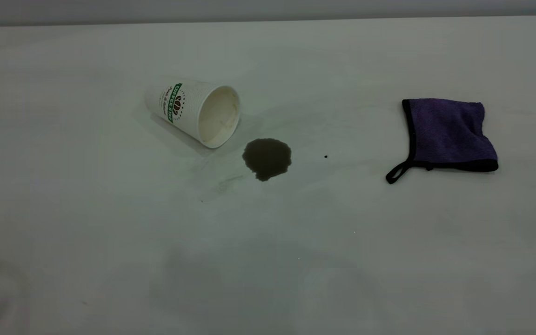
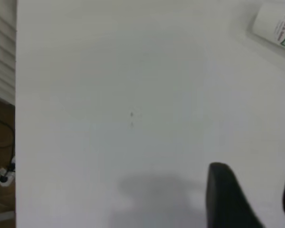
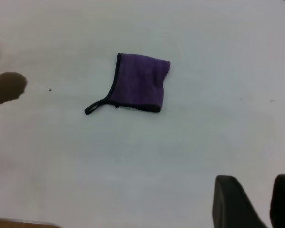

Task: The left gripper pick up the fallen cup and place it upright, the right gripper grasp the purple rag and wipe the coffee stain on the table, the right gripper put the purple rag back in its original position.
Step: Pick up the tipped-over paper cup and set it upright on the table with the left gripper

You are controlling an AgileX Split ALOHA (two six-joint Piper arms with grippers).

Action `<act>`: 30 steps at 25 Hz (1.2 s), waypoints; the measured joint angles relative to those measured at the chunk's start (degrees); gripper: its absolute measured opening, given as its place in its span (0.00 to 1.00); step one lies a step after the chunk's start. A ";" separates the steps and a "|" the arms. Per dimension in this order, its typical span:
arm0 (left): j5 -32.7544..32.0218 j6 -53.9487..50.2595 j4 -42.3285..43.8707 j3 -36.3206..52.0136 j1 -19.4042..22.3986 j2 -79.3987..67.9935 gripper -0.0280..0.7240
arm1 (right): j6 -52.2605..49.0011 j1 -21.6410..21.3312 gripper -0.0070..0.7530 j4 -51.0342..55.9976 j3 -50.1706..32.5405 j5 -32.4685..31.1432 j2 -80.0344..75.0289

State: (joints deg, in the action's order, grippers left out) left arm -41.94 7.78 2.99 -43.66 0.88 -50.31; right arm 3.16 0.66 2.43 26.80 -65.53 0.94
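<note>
The white ribbed cup [image 1: 193, 110] lies on its side on the table [image 1: 110, 242], mouth toward the front right. The dark brown coffee stain [image 1: 266, 158] sits just in front of the mouth. The purple rag [image 1: 449, 132] lies flat at the right, its black loop toward the stain. Neither gripper shows in the exterior view. In the left wrist view my left gripper [image 2: 255, 166] is open and empty above bare table, with the cup [image 2: 275, 21] far off. In the right wrist view my right gripper [image 3: 255, 178] is open and empty, well apart from the rag [image 3: 140, 81] and the stain [image 3: 9, 87].
A tiny dark speck [image 1: 325, 157] lies between stain and rag. The left wrist view shows the table's side edge [image 2: 16, 118], with floor and cables [image 2: 2, 175] beyond it. The table's far edge [image 1: 268, 21] meets a grey wall.
</note>
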 joint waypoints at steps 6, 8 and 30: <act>5.41 -0.46 1.42 -5.51 -6.22 -16.37 0.95 | 0.00 0.00 0.32 0.00 0.00 0.00 0.00; 6.32 -3.90 4.50 -8.21 -10.49 -21.95 0.98 | 0.00 0.00 0.32 0.00 0.00 0.00 0.00; 2.41 -46.80 47.40 -37.85 -44.31 -77.16 0.92 | 0.00 0.00 0.32 0.00 0.00 0.00 0.00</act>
State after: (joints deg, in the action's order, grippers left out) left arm -39.53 -39.02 50.39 -81.51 -43.43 -127.47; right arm 3.16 0.66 2.43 26.80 -65.53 0.94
